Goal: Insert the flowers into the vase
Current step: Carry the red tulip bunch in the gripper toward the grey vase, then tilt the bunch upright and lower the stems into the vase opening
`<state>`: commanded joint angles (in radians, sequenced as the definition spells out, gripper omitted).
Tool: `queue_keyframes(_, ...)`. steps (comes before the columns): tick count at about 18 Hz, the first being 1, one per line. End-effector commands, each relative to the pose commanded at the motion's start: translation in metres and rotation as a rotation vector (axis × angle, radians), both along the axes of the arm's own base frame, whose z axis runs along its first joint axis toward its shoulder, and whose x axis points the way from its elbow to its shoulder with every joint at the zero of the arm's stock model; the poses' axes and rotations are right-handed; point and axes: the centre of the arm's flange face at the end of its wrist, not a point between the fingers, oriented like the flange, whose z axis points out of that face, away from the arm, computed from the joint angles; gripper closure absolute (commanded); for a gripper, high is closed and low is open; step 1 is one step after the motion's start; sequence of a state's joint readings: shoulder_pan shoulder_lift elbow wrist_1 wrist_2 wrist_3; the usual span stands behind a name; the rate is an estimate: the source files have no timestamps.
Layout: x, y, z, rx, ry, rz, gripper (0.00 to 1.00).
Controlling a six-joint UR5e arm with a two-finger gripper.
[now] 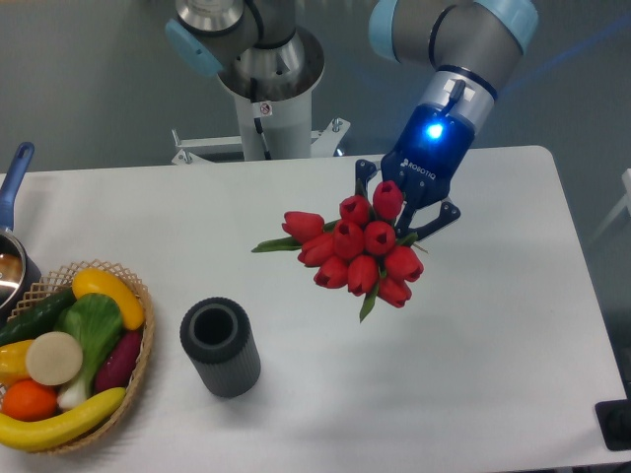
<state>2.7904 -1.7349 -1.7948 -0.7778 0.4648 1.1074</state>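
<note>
The flowers (355,251), a bunch of red tulip buds with green leaves, hang in the air over the middle of the table. My gripper (406,202) is shut on them from behind, and the buds hide the stems and most of the fingers. The vase (220,347), a dark grey ribbed cylinder with a round hole, stands upright on the table to the lower left of the bunch, well apart from it.
A woven basket (139,367) of fruit and vegetables sits at the left front edge. A pot with a blue handle (14,177) is at the far left. The arm's base (264,69) stands behind the table.
</note>
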Motion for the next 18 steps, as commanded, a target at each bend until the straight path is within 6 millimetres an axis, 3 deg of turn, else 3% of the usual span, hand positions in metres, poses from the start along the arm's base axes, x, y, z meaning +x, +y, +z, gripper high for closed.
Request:
queue_keyframes(2,0.005,0.017,0.0,0.038,0.015,-0.05,0.76)
queue_keyframes(5,0.009,0.027,0.0,0.138,0.002,-0.119,0.76)
queue_keyframes(10,0.032,0.053,-0.015,0.302,-0.017,-0.258,0.76)
queue_keyframes(18,0.077,0.092,-0.014,0.396,-0.059,-0.389,0.76)
